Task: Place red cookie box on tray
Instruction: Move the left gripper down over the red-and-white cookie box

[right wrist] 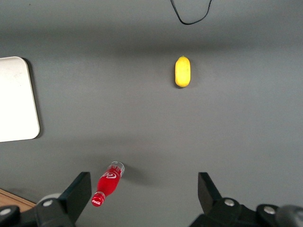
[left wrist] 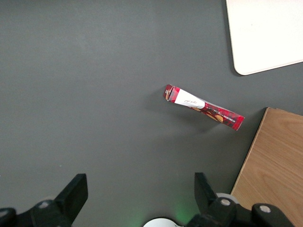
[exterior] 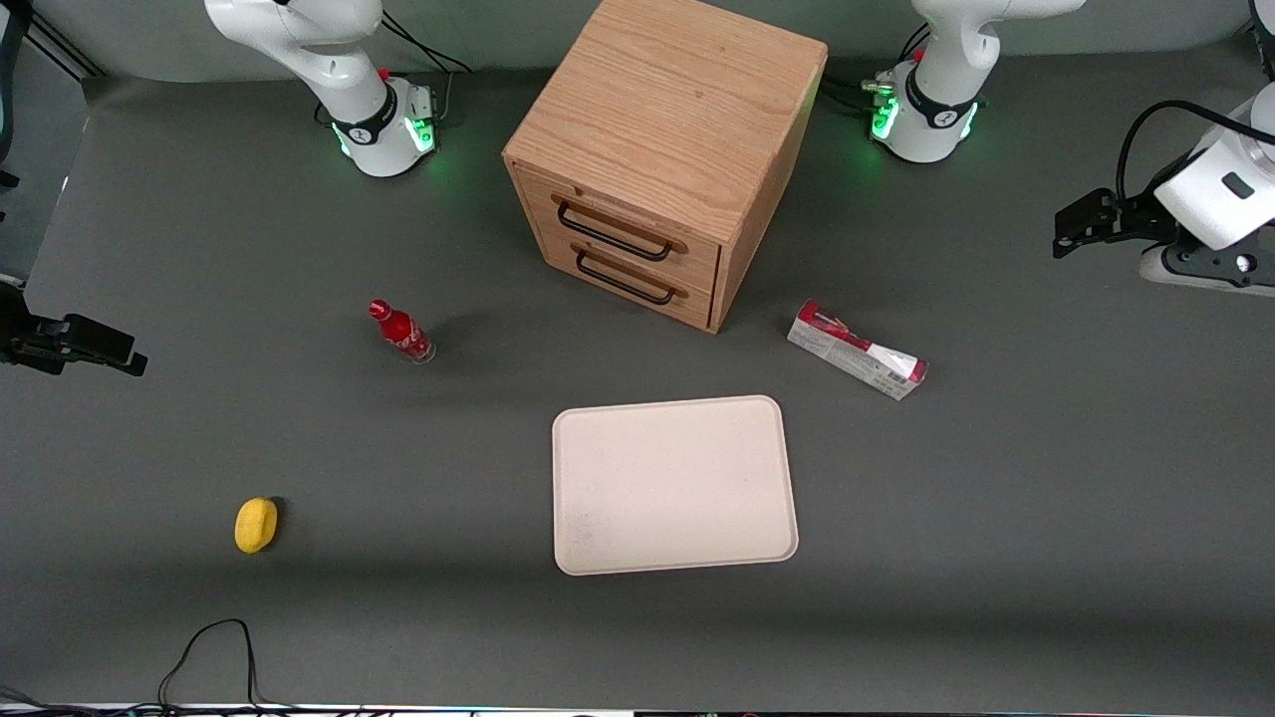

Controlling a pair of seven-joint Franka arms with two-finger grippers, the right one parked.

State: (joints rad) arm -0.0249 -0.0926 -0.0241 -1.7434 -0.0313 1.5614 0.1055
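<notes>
The red cookie box (exterior: 857, 351) lies flat on the dark table, beside the wooden drawer cabinet (exterior: 667, 149) and a little farther from the front camera than the tray (exterior: 673, 485). The cream-white tray is bare. In the left wrist view the red cookie box (left wrist: 203, 107) lies at a slant, with a corner of the tray (left wrist: 265, 33) showing near it. My gripper (exterior: 1086, 221) hangs above the table toward the working arm's end, well apart from the box. Seen from the wrist, the gripper (left wrist: 139, 183) is open, with only bare table between its fingers.
The cabinet (left wrist: 274, 165) has two drawers with dark handles. A small red bottle (exterior: 401, 332) stands toward the parked arm's end. A yellow lemon-like object (exterior: 256, 525) lies nearer the front camera there. A black cable (exterior: 204, 652) loops at the table's near edge.
</notes>
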